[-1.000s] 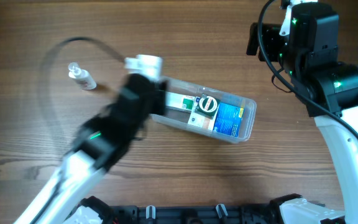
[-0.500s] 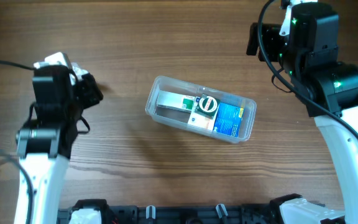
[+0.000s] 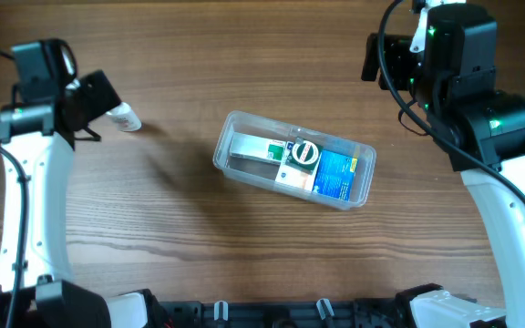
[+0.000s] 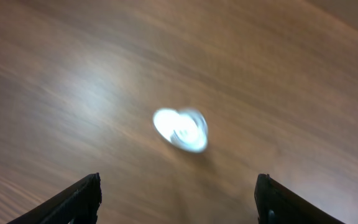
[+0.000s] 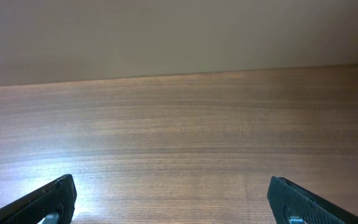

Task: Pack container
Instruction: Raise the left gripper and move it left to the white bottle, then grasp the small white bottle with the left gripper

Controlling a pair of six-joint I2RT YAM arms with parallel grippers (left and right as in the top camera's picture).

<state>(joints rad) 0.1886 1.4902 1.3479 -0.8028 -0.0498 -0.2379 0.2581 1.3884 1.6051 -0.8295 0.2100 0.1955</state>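
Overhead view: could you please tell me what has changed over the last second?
The left hand swung away from the clear plastic rectangular container, leftwards across the wooden table, and now hangs open above the small clear bottle, holding nothing. The container, its packed boxes, the bottle and the right arm stayed as they were.

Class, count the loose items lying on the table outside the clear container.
1: a small clear bottle at the left of the table, by the left pincer. Others may be hidden.
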